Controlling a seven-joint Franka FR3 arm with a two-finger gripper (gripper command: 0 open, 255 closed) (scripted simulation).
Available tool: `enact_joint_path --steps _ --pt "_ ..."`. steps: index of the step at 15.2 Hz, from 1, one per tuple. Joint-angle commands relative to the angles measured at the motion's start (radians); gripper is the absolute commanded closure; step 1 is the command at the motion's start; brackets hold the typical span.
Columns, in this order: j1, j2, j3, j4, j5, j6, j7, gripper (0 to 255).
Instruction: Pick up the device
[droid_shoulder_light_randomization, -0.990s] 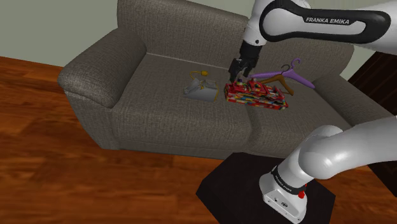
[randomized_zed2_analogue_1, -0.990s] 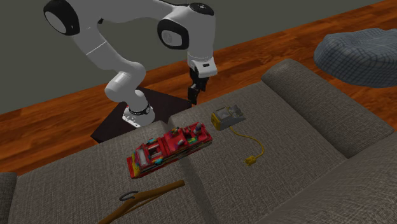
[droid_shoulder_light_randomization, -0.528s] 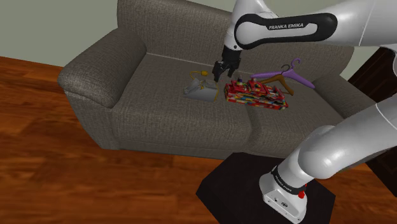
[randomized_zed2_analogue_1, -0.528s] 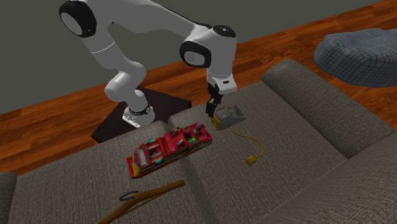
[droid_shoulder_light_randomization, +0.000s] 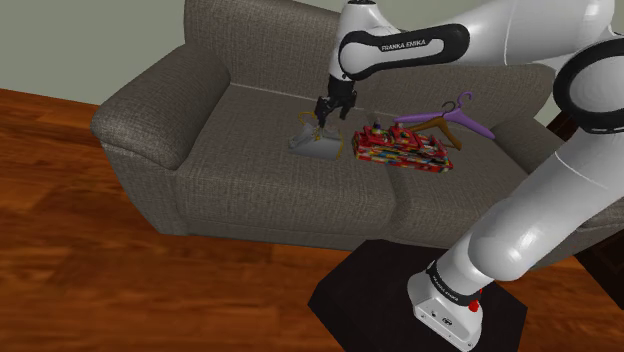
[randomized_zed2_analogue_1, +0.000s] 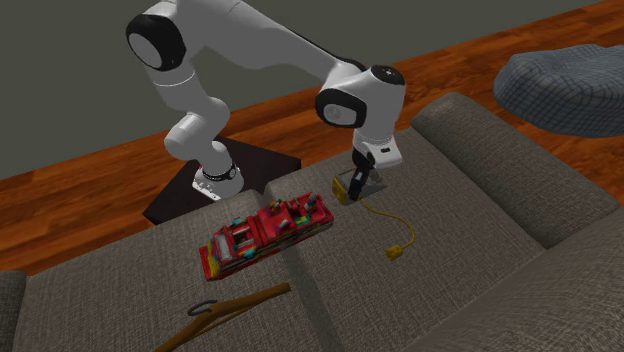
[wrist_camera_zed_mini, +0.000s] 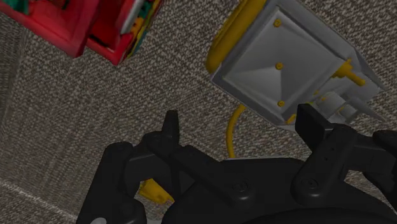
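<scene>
The device (droid_shoulder_light_randomization: 316, 143) is a small grey box with yellow parts and a yellow cable, lying on the sofa's seat cushion. In the second exterior view, the device (randomized_zed2_analogue_1: 347, 187) sits just under the hand. My black gripper (droid_shoulder_light_randomization: 325, 113) hovers close above it, open and holding nothing. Through the wrist camera the device (wrist_camera_zed_mini: 286, 60) lies just ahead of the gripper (wrist_camera_zed_mini: 242, 124). It is offset toward one finger, whose tip overlaps the box's edge. The yellow cable (wrist_camera_zed_mini: 234, 130) runs between the spread fingers.
A red toy fire truck (droid_shoulder_light_randomization: 403, 150) lies beside the device on the grey-brown sofa (droid_shoulder_light_randomization: 200, 150). Purple and brown hangers (droid_shoulder_light_randomization: 445, 118) rest beyond the truck. The cable ends in a yellow plug (randomized_zed2_analogue_1: 400, 248). A blue-grey cushion (randomized_zed2_analogue_1: 565, 90) lies past the sofa's arm.
The arm has swung toward the shoulder view's left, carrying the gripper from beside the toy truck to above the device. The objects on the sofa have not moved.
</scene>
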Motion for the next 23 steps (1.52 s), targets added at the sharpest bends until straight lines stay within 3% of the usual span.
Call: enact_joint_path --steps 1,3,13,14,23 --pt "-0.007 0.113 -0.007 0.054 -0.014 0.112 0.006 0" --pt "-0.008 0.186 -0.008 0.118 -0.024 0.129 0.012 0" --pt "-0.008 0.228 -0.011 0.069 -0.035 0.219 0.027 0" --pt "-0.008 0.229 -0.011 0.07 -0.035 0.219 0.027 255" --pt "-0.008 0.228 -0.011 0.069 -0.035 0.219 0.027 255"
